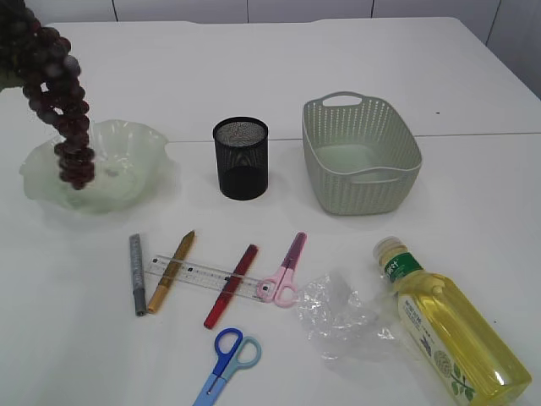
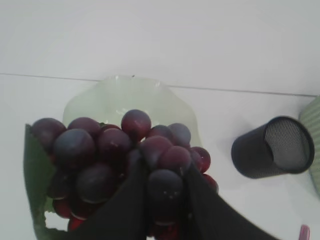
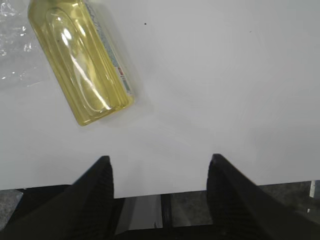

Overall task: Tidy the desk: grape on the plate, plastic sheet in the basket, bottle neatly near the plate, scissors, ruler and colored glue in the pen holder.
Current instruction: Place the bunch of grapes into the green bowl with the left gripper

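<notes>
The grape bunch [image 1: 61, 101] hangs in the air over the pale green plate [image 1: 127, 139], its lowest berries just above the plate's left half; the left gripper [image 2: 165, 200] is clamped on berries at the top of the cluster, arm out of the exterior view's upper left corner. Bare table lies between plate and mesh pen holder [image 1: 241, 157], with the basket [image 1: 362, 152] further right. The right gripper [image 3: 160, 170] hovers with jaws apart and empty above the table's near edge, clear of the lying bottle [image 3: 80, 60].
</notes>
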Robot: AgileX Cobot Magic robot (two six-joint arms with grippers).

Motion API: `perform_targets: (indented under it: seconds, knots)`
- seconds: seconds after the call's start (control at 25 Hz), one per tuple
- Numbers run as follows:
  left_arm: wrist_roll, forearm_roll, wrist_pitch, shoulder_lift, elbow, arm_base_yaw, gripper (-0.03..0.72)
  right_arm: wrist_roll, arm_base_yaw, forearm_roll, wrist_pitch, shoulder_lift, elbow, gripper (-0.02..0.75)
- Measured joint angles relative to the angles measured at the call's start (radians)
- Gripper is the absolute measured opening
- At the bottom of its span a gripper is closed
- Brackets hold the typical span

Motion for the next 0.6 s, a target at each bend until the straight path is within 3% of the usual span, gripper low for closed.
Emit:
perform_targets:
  seconds: [0.24,0.6]
  knots:
    - [0.000,-0.033,-0.009,0.127,-0.156,0.004,0.111,0.021,0.000,-0.010,0.000,0.000,0.000,0.439]
    - [0.000,-0.037,-0.009,0.249,-0.168,0.004,0.113,0.029,0.000,-0.010,0.000,0.000,0.000,0.439]
